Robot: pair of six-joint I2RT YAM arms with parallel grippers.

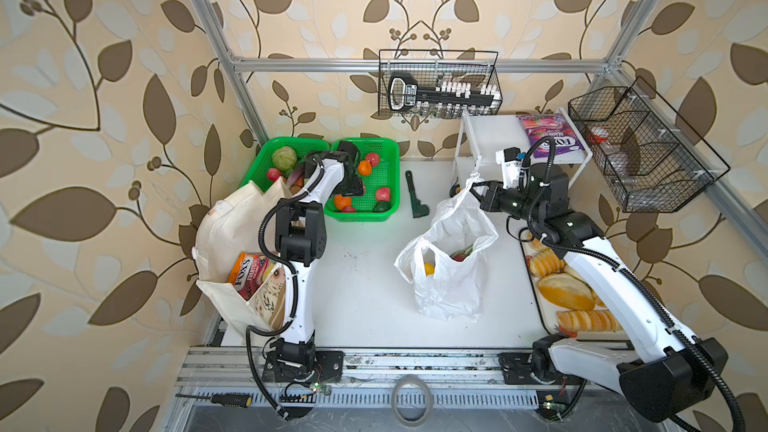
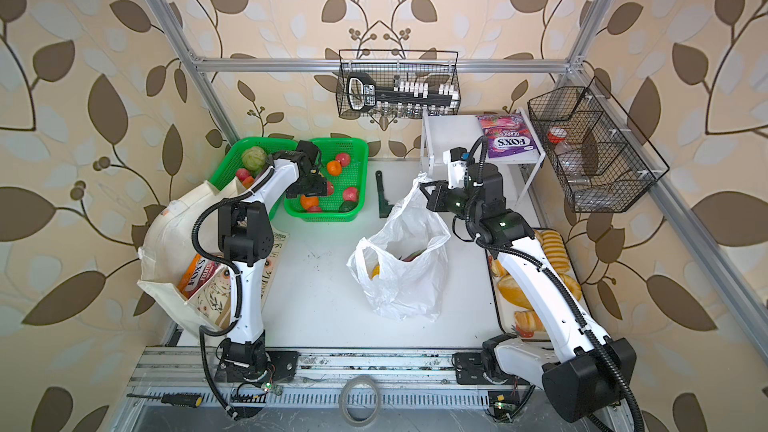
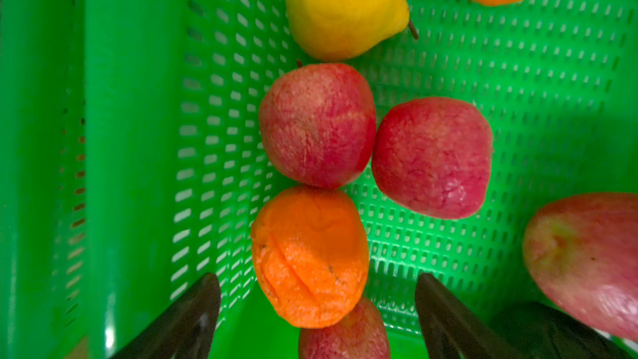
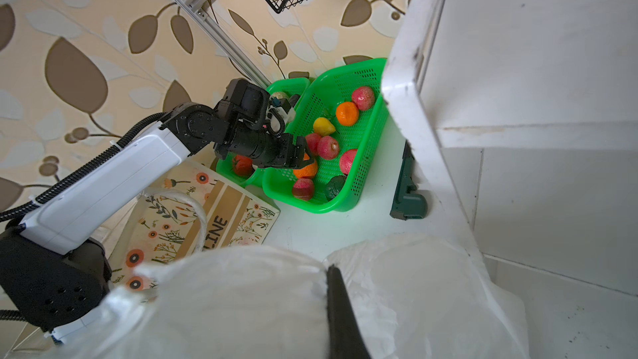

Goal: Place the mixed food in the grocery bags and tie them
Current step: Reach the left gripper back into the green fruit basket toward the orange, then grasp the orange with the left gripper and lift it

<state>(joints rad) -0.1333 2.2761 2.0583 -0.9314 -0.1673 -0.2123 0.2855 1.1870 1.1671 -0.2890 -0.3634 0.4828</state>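
- Nearest, at the left edge of the white counter [image 1: 365, 284], one cream cloth tote with floral print [image 1: 224, 234] stands open. One orange FOX'S pouch [image 1: 245, 274] sits inside it.
- Mid-counter, one thin white plastic bag [image 1: 451, 284] stands open. One yellow fruit [image 1: 428, 268] and one red item [image 1: 459, 257] show inside.
- On the right, one white tray [image 1: 542, 313] carries golden-brown bread rolls [image 1: 565, 292]. The right arm covers part of it, so their number cannot be told.
- The right gripper [image 1: 477, 189] is clamped together on one loop handle of the plastic bag, holding it up beside one white shelf [image 1: 490, 130].
- One dark green wrench [image 1: 415, 197] lies flat between the bag and the baskets.
- Farther back, two green plastic mesh baskets stand side by side.
- The fruit basket [image 4: 310, 207] holds five pink-red fruits [image 4: 328, 147], two oranges [image 4: 347, 113], one yellow pear [image 4: 322, 126] and one dark green piece [image 4: 334, 186].
- The left gripper [image 3: 316, 278] hangs in that basket with its jaws wide apart, one finger on either side of one orange [image 3: 310, 257], and grips nothing.
- The vegetable basket [image 1: 291, 143] holds one green cabbage [image 1: 284, 157].
- One purple snack packet [image 1: 548, 137] lies on top of the shelf.
- Farthest, two black wire baskets [image 1: 440, 85] hang on the frame.
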